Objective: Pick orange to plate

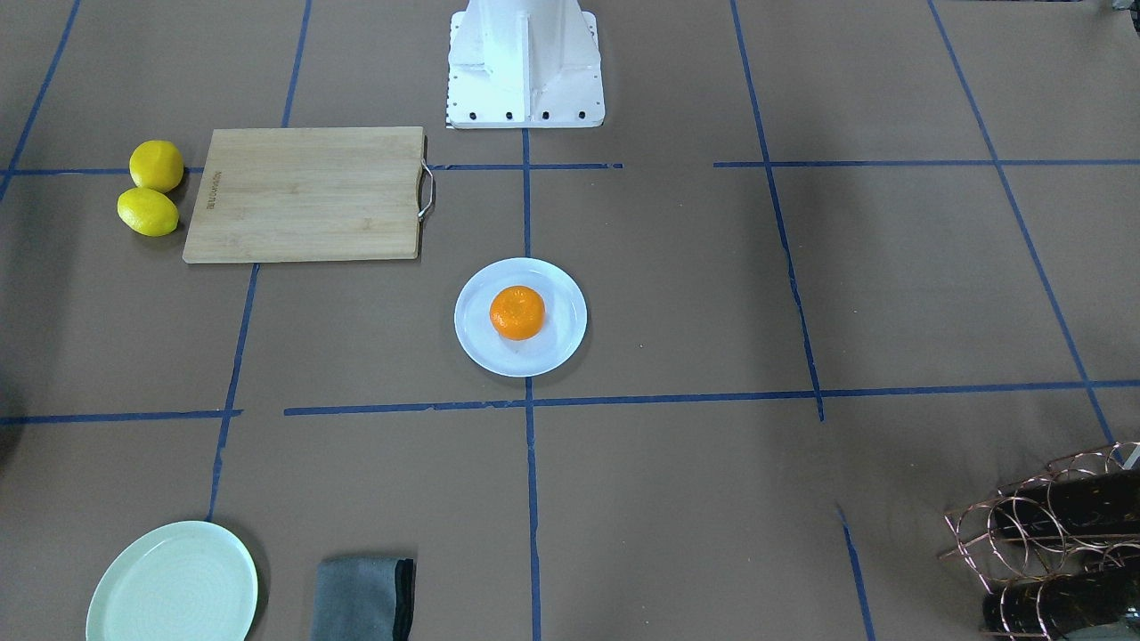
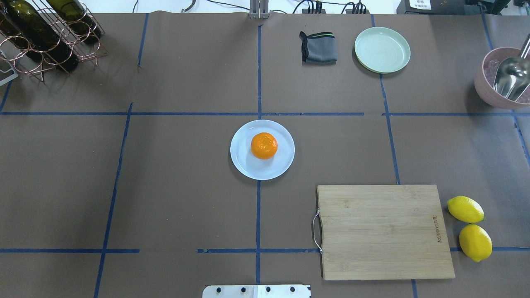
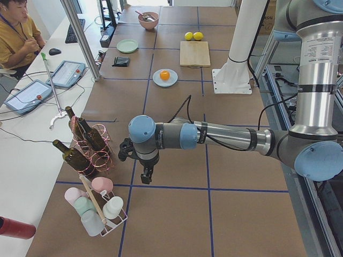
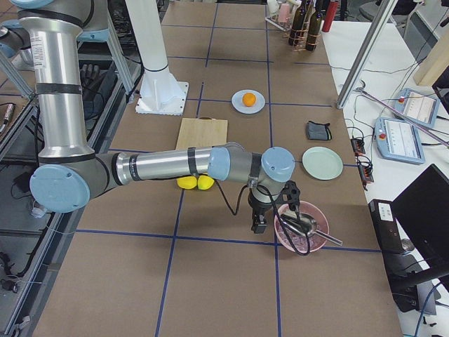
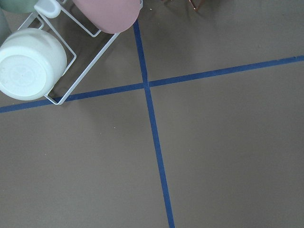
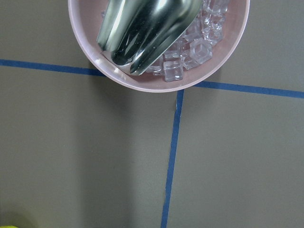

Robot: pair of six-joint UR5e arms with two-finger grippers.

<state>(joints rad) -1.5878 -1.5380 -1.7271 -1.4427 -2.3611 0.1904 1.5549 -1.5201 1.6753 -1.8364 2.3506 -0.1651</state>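
The small round bright-orange mandarin [image 2: 264,145] sits dimple-up near the middle of the pale bluish-white round plate [image 2: 248,165], too round to show a long axis, rim showing all around it. There's brown worktop [image 2: 186,186] ringing the plate, the wooden cutting board [image 2: 385,231] nearest yet apart. The left gripper [image 3: 144,175] and the right gripper [image 4: 260,224] hang well apart from the plate; open or closed, I cannot tell.

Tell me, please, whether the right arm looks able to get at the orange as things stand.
Probably yes. The orange sits uncovered on the plate at mid-table, nothing crowding it. The right claw hangs by the pink bowl, and nothing stands between them.
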